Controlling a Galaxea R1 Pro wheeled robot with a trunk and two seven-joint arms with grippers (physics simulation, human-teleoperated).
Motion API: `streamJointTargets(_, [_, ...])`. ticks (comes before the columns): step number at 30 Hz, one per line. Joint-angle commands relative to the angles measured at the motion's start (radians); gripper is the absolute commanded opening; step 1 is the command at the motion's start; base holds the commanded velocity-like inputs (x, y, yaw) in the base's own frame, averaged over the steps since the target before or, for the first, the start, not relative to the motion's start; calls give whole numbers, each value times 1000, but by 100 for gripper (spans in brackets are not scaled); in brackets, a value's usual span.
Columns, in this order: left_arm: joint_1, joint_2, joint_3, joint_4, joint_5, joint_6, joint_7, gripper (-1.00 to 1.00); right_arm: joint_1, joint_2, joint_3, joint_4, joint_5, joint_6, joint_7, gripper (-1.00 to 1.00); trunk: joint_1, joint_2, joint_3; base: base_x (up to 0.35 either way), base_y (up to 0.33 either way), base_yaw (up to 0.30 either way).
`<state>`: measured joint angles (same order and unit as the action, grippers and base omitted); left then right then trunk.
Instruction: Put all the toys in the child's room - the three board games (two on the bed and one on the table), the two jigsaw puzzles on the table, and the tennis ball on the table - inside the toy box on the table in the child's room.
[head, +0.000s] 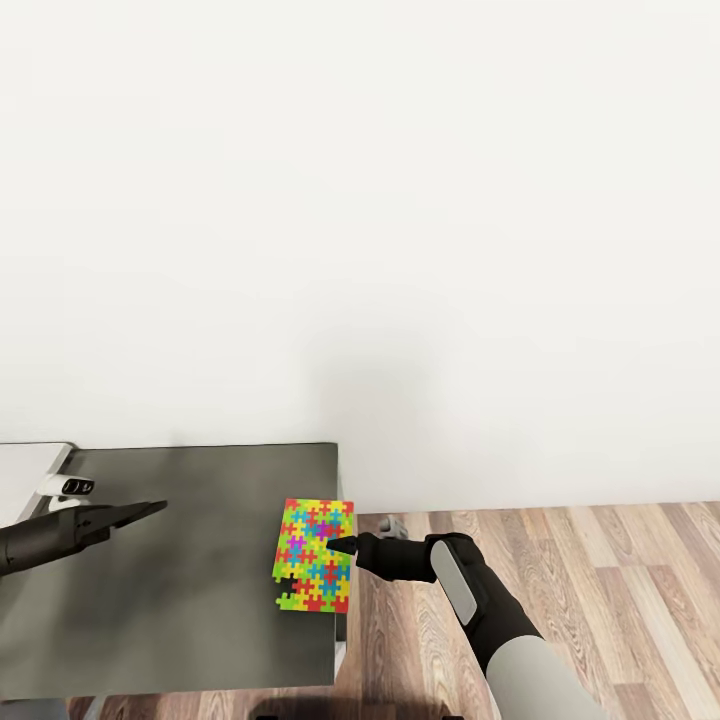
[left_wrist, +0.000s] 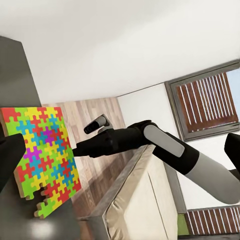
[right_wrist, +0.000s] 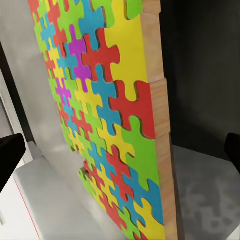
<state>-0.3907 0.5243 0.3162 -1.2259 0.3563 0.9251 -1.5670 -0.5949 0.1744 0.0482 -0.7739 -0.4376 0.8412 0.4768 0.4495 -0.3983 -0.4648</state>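
A jigsaw puzzle of bright multicoloured interlocking pieces lies flat at the right edge of a dark grey side desk, slightly overhanging it. My right gripper is open at the puzzle's right edge, one fingertip over its face. In the right wrist view the puzzle with its wooden edge stands close between the spread fingers. My left gripper hovers open over the desk's left part, well apart from the puzzle. A pale corner of the table shows at far left.
A white wall rises right behind the desk. Wood-plank floor lies to the right of it. In the left wrist view the bed with beige cover and a dark-framed window stand behind my right arm.
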Motion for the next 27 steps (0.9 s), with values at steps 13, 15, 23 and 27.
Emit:
streamJointTargets(13, [0, 0, 0, 0, 0, 11, -4, 100, -1, 0, -1, -1, 3, 4, 3, 100, 1, -2, -1, 0, 40, 0])
streamJointTargets(15, [0, 0, 0, 0, 0, 11, -4, 100, 0, 0, -1, -1, 3, 4, 3, 100, 1, -2, -1, 0, 55, 0])
streamJointTargets(23, [0, 0, 0, 0, 0, 11, -4, 100, 0, 0, -1, -1, 3, 4, 2, 100, 1, -2, -1, 0, 17, 0])
streamJointTargets(27, [0, 0, 0, -1, 0, 11, -4, 100, 0, 0, -1, -1, 3, 4, 2, 100, 1, -2, -1, 0, 4, 0])
